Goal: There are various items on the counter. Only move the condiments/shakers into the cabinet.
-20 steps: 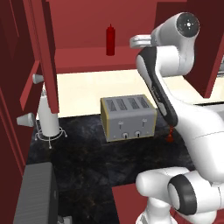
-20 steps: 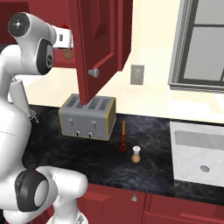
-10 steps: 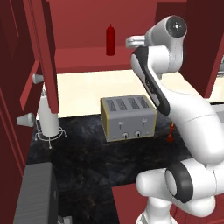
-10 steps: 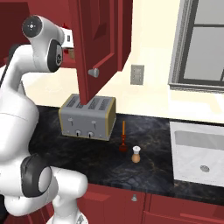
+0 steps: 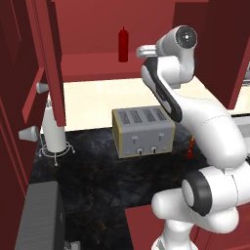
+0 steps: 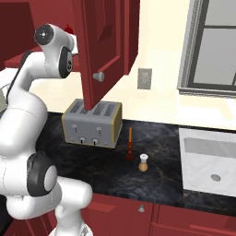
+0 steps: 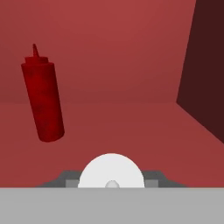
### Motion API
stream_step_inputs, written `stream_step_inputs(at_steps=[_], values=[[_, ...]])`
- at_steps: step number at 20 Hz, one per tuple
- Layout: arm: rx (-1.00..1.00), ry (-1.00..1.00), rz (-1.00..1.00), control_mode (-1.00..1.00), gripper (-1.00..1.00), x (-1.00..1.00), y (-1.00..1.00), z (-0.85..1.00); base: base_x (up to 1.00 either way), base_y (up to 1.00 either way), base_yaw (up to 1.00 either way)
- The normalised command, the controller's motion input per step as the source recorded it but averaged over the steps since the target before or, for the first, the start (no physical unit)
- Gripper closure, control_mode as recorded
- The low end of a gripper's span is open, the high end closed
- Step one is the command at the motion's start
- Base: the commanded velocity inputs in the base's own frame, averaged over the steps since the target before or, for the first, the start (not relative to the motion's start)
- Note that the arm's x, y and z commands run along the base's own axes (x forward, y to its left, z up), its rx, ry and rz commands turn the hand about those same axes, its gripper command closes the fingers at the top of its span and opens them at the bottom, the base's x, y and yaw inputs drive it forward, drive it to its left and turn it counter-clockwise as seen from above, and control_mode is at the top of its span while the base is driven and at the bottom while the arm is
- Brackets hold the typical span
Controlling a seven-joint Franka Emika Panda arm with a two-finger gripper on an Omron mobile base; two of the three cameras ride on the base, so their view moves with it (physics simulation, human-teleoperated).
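**Kid:** What is on the left, up in the cabinet [image 7: 131, 52]?

**Helper:** The red bottle [image 7: 43, 98]. It stands on the red shelf, leaning a bit in the hand view.

**Kid:** And in the middle?

**Helper:** The gripper [image 7: 111, 178]. Its jaws are narrow and hug the held shaker [image 7: 111, 168], whose round white top pokes up between them. It is over the shelf, apart from the bottle.

**Kid:** What is down on the counter [image 6: 161, 177]?

**Helper:** First the toaster [image 6: 92, 123]. Next the orange stick [image 6: 130, 145]. Just right of it stands the other shaker [image 6: 144, 162]. The sink [image 6: 209, 156] is far right.
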Motion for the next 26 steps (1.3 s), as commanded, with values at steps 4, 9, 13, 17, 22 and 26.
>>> stream_step_inputs(at_steps=[4, 9, 13, 17, 22, 26], values=[[0.0, 0.0, 0.0, -1.0, 1.0, 0.31, 0.0, 0.0, 0.0, 0.0, 0.0], [0.0, 0.05, 0.0, -1.0, 1.0, 0.19, 0.0, 0.0, 0.0, 0.0, 0.0], [0.0, 0.0, 0.0, -1.0, 1.0, 0.15, 0.0, 0.0, 0.0, 0.0, 0.0], [0.0, 0.0, 0.0, -1.0, 1.0, 0.18, 0.0, 0.0, 0.0, 0.0, 0.0], [0.0, 0.0, 0.0, -1.0, 1.0, 0.21, 0.0, -0.02, 0.0, 0.0, 0.0], [0.0, 0.0, 0.0, -1.0, 1.0, 0.24, 0.0, -0.02, 0.0, 0.0, 0.0]])
